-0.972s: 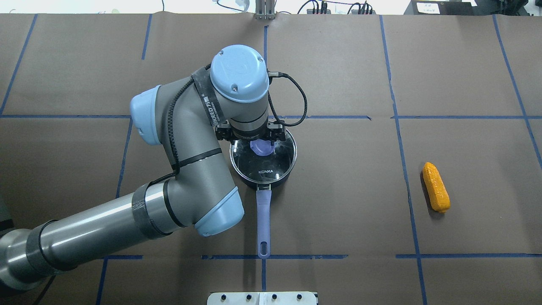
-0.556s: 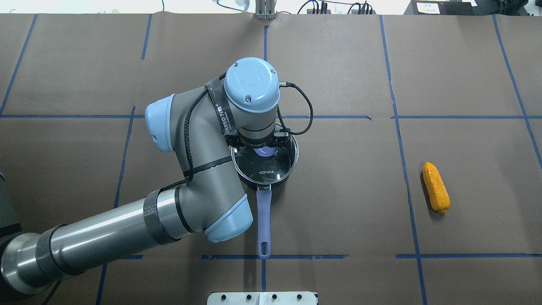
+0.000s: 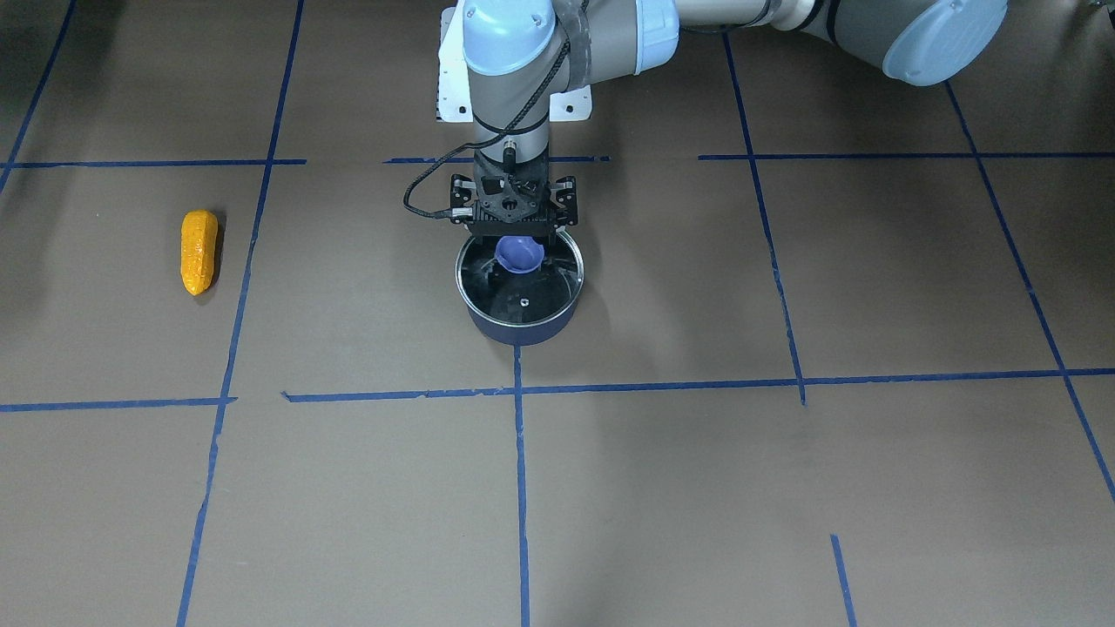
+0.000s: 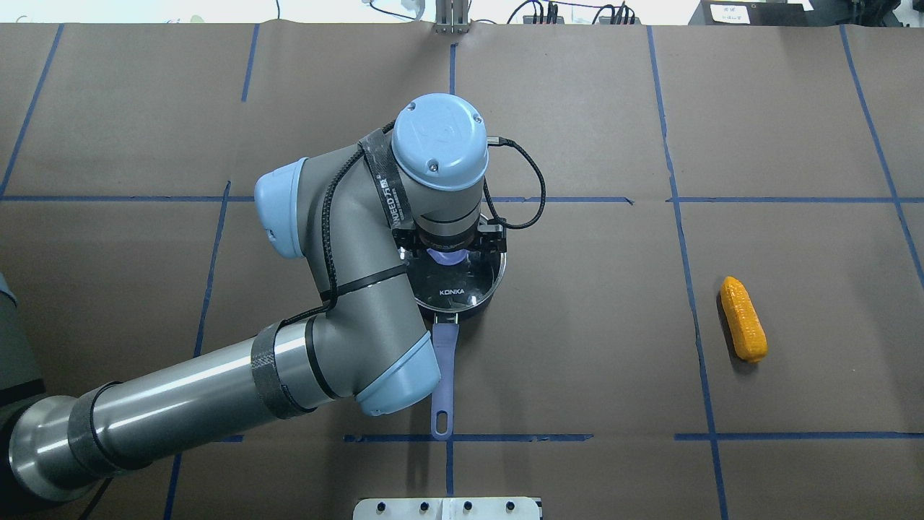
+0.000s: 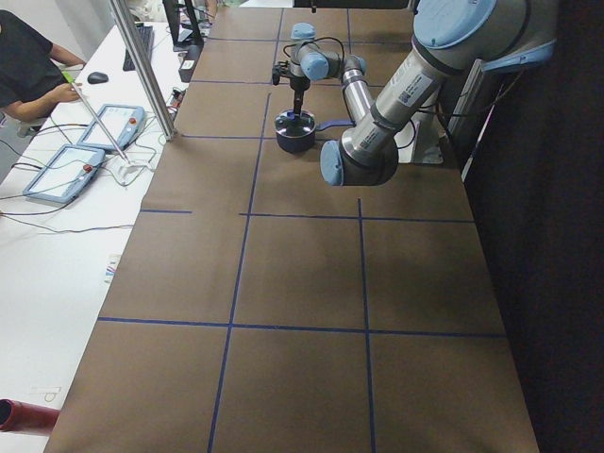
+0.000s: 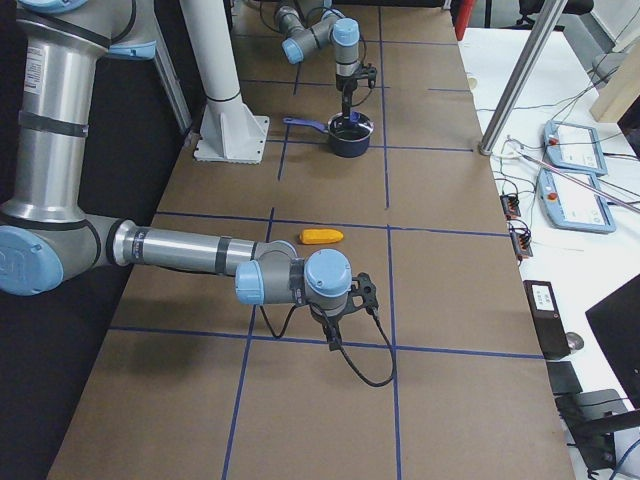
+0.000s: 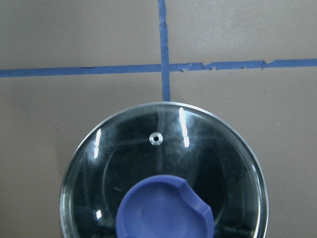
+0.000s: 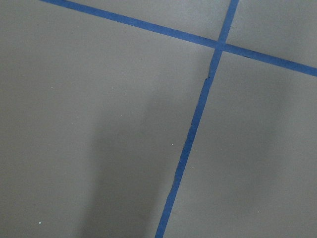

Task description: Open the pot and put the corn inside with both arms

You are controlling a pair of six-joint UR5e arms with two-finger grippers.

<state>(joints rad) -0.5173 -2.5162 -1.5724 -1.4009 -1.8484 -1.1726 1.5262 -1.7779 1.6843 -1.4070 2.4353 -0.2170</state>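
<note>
Left hand [image 3: 515, 237] shifted right, now over lid knob [image 3: 520, 254]; open

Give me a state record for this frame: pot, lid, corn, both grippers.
pot: on table, handle pointing toward the robot
lid: on pot
knob: right under left gripper
left gripper: at the knob; open
right gripper: low over bare table, apart from corn; state cannot be judged
corn: lying on table on robot's right, far from pot, untouched
stage: lid not yet off, corn not picked
</note>
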